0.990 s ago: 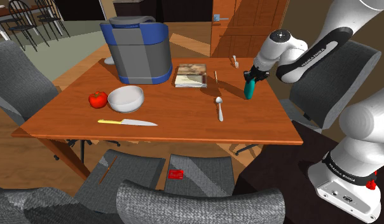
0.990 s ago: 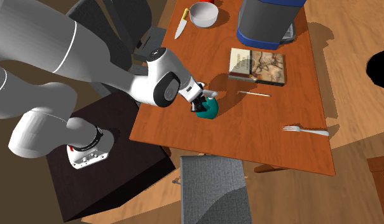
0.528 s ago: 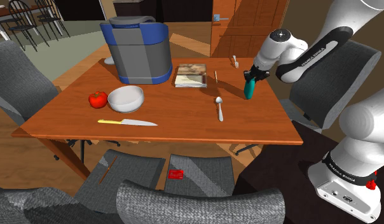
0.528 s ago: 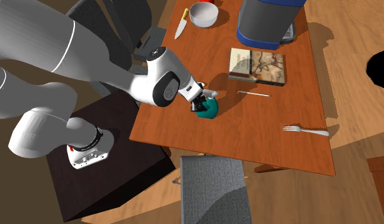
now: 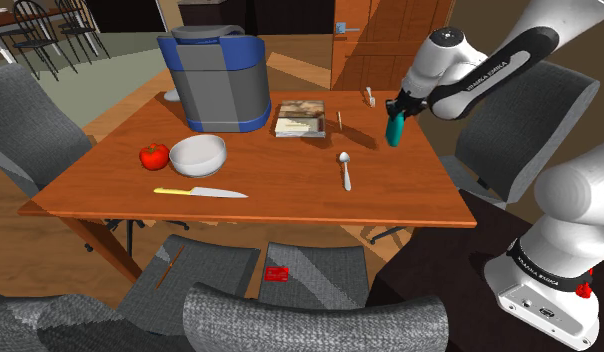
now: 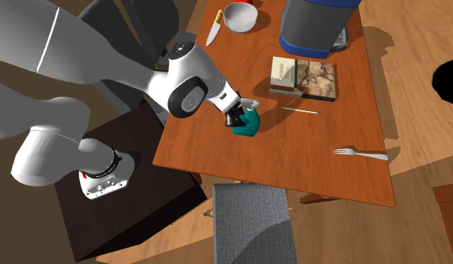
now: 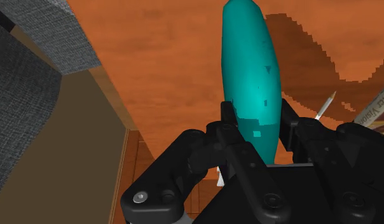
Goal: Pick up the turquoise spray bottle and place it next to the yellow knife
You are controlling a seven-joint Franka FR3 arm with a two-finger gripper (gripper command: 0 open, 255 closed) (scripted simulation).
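The turquoise spray bottle (image 5: pixel 395 128) hangs just above the wooden table (image 5: pixel 290 205), near its edge at the shoulder view's right. My black gripper (image 5: pixel 400 108) is shut on its top end. In the wrist view the bottle (image 7: pixel 249 70) reaches out from between the fingers (image 7: pixel 230 124) over the tabletop. From the second exterior view the bottle (image 6: pixel 247 124) sits under the hand (image 6: pixel 237 115). The yellow-handled knife (image 5: pixel 199 192) lies flat near the table's front edge, far to the shoulder view's left of the bottle, in front of a white bowl (image 5: pixel 198 154).
A tomato (image 5: pixel 154 156) sits beside the bowl. A blue and grey appliance (image 5: pixel 215 78) stands at the back, a book (image 5: pixel 301 118) beside it. A spoon (image 5: pixel 345 170) lies mid-table, a fork (image 6: pixel 360 154) farther along. Grey chairs (image 5: pixel 312 276) ring the table.
The gripper has risen with the bottle, lifting it a little off the table; the arm's wrist has swung upward.
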